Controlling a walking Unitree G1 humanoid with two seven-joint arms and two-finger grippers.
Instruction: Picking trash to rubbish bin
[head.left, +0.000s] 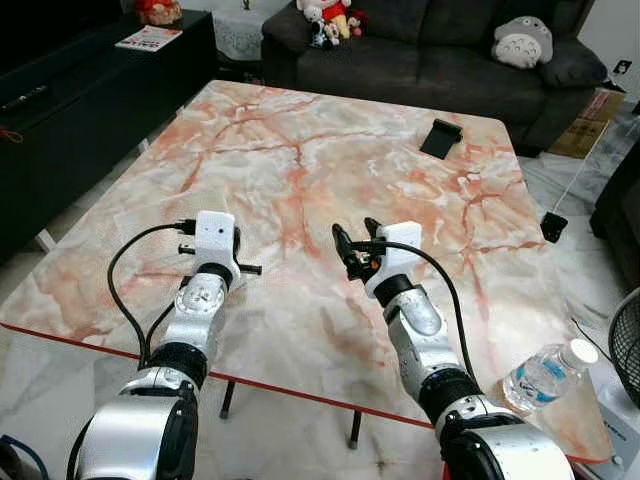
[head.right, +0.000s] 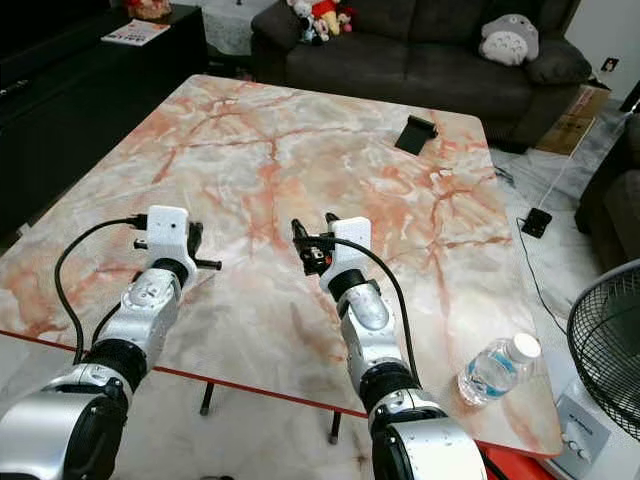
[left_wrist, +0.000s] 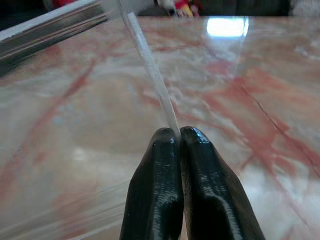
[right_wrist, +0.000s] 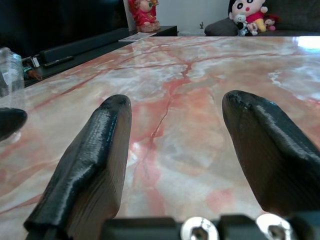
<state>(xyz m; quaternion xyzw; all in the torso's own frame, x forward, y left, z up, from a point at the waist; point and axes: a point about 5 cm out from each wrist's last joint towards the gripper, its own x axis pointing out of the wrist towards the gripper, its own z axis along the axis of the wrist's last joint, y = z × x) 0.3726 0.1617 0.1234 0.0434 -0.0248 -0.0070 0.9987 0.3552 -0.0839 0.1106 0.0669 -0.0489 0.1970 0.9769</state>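
My left gripper (left_wrist: 179, 132) is shut on the thin edge of a clear plastic wrapper (left_wrist: 150, 70), low over the near left of the pink marble table (head.left: 330, 160). From the head, the wrapper is a faint transparent patch (head.left: 138, 226) just left of that gripper (head.left: 213, 222). My right gripper (head.left: 355, 238) hovers open above the middle of the table's near half, with nothing between its fingers (right_wrist: 105, 145). A clear plastic water bottle (head.left: 548, 372) stands upright at the table's near right corner, to the right of my right arm.
A small black object (head.left: 440, 137) stands on the far right of the table. A dark sofa (head.left: 430, 40) with soft toys is behind the table and a black cabinet (head.left: 70, 110) is on the left. A fan (head.right: 605, 340) and floor cables are at the right.
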